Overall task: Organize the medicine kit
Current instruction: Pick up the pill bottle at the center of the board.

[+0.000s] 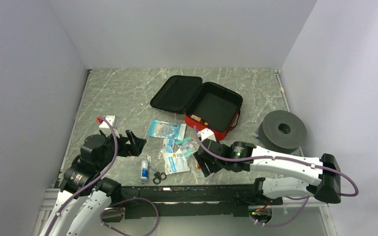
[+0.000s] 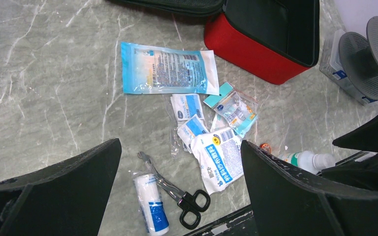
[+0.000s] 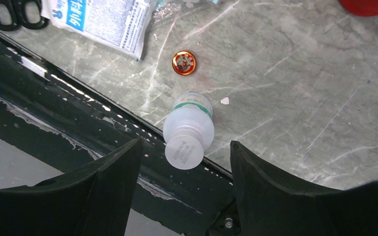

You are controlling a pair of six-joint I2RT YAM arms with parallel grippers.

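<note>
**Open kit at the back, supplies before it**

The medicine kit (image 1: 229, 125) lies open at the table's (image 1: 123, 91) far middle, with a spool (image 1: 282, 129) to its right. Before it lie a large sachet (image 1: 165, 129) and small packets (image 1: 177, 155). Nearer, a bandage roll (image 2: 150, 201) lies left of the scissors (image 2: 177, 194). A bottle (image 3: 189, 130) lies at the near edge, a small tin (image 3: 184, 63) just behind it.

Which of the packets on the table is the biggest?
The blue-and-white pouch beside the red kit; the other packets, overlapping in a pile, are all clearly smaller.

Bench (image 1: 118, 93) has a grey-green marble-look top with pale veins, boxed in by plain white walls (image 1: 187, 29) at left, back and right. A black rail (image 1: 187, 194) runs along its near edge. Lighting is soft and even.
</note>
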